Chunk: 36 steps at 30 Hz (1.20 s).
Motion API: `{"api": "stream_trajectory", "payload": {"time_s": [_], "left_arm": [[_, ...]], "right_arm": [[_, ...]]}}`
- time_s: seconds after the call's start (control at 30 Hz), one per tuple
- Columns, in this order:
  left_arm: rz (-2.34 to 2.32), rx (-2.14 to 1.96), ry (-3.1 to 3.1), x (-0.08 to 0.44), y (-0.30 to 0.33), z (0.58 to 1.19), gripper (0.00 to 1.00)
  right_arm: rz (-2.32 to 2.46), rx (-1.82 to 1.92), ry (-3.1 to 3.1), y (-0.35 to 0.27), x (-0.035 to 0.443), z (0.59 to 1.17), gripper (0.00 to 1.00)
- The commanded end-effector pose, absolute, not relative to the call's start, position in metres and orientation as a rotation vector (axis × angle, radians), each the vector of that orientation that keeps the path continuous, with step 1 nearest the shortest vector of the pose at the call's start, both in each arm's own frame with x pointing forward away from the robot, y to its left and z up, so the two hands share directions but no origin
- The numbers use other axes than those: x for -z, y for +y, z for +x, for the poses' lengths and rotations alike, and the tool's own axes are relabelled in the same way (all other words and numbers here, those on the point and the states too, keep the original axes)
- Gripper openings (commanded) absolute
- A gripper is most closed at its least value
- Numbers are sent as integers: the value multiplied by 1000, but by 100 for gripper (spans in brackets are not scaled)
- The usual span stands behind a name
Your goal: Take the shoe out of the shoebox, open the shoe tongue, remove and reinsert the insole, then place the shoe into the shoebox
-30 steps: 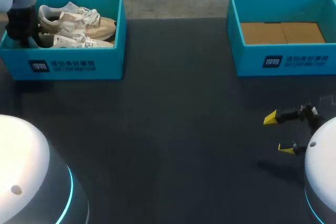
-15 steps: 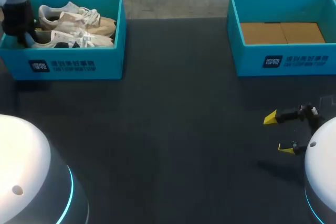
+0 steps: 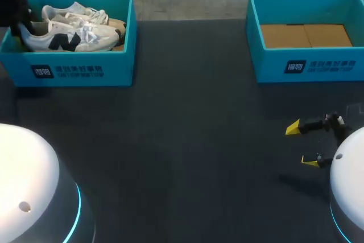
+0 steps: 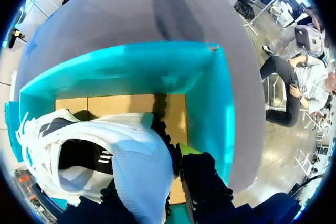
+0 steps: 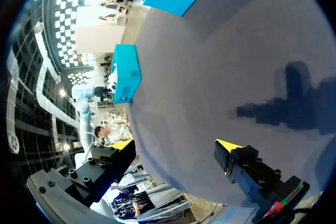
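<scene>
The left teal shoebox (image 3: 79, 71) stands at the far left of the table. My left gripper (image 3: 25, 29) is shut on the heel of a white shoe with a black side mark (image 3: 68, 38), which is raised over the box. In the left wrist view my left gripper (image 4: 149, 174) pinches the shoe's (image 4: 94, 150) heel above the box's cardboard floor (image 4: 131, 106). A second, beige shoe (image 3: 79, 12) lies behind it in the box. My right gripper (image 3: 302, 144) stands open over the table at the right, with nothing between its fingers (image 5: 228, 146).
A second teal box (image 3: 307, 64) with a bare cardboard floor stands at the far right. The dark tabletop (image 3: 187, 140) stretches between the two boxes. In the right wrist view the left box (image 5: 127, 74) shows far ahead of my right gripper (image 5: 176, 145).
My left gripper has lifted the white shoe's heel up and to the left. The shoe has turned so that its black side mark shows. The right arm has not moved.
</scene>
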<state>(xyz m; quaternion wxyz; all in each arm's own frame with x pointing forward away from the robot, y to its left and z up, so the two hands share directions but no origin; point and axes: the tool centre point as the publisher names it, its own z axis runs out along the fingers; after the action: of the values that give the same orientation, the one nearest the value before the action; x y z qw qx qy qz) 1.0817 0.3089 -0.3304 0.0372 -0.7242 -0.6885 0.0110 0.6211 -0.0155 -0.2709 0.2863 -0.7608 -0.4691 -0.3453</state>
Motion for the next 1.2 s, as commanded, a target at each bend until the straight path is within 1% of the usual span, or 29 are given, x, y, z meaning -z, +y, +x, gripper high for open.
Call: {"api": "stream_trajectory", "payload": {"time_s": [0.03,0.63,0.97,1.2], "left_arm": [[-2219,-20,-2121,309,310,1078,0],[-2184,-29,-2156,252,316,1069,0],[-2158,12,-2180,211,318,1038,0],[-2127,53,-2210,195,317,1014,0]], "right_arm": [[-2036,926,-1254,-15,270,619,100],[-2036,926,-1254,-15,270,619,100],[-2036,926,-1254,-15,270,619,100],[-2036,926,-1254,-15,270,619,100]]}}
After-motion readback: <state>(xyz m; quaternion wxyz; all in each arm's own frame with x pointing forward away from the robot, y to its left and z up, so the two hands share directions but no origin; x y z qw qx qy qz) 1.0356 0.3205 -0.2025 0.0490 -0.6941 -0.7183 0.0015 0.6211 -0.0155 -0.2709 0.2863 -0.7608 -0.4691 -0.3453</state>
